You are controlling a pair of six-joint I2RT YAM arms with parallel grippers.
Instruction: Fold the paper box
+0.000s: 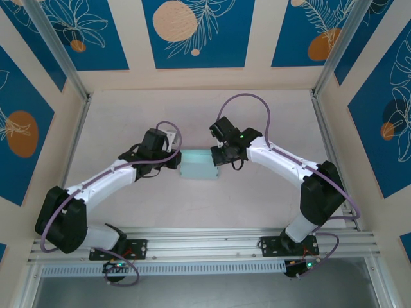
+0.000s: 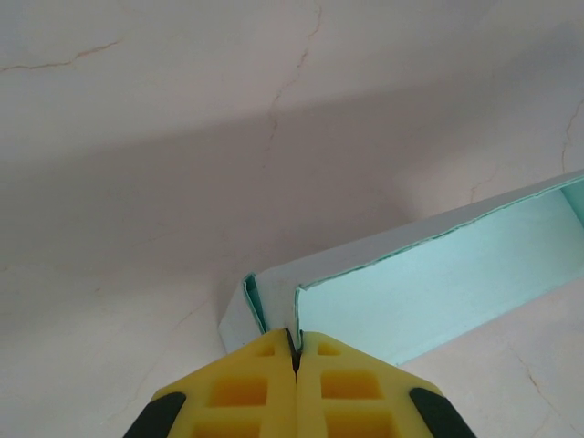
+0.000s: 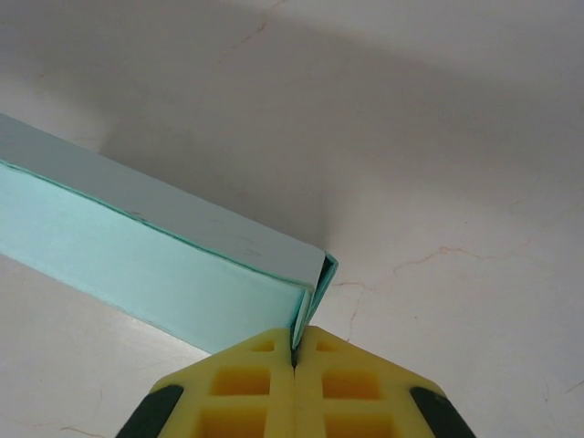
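Midway between the worktop's [image 1: 257, 205] left and right edges, and about halfway from near edge to far edge, the paper box [image 1: 200, 165] lies lengthwise between two robot arms (both bolted along the near edge). It shows as a small oblong of pale blue card.

From the near left corner, the left arm [image 1: 109, 176] reaches in toward the centre. Its jaws are pressed together on a thin edge of card at the box's left end. Seen from the left wrist, the yellow pads [image 2: 242, 392] meet with only that sliver of card between them. A narrow flap [image 2: 253, 306] stands just beside it, and the box's turquoise face runs off to the right.

From the near right corner, the right arm [image 1: 289, 163], trailing a purple cable [image 1: 257, 102], bends in to the box's right end. Its jaws are likewise closed, pinching a thin fold of card at that end's corner, as the right wrist view shows.

Whether the box rests on the pale, veined worktop or hangs just clear of it cannot be told.
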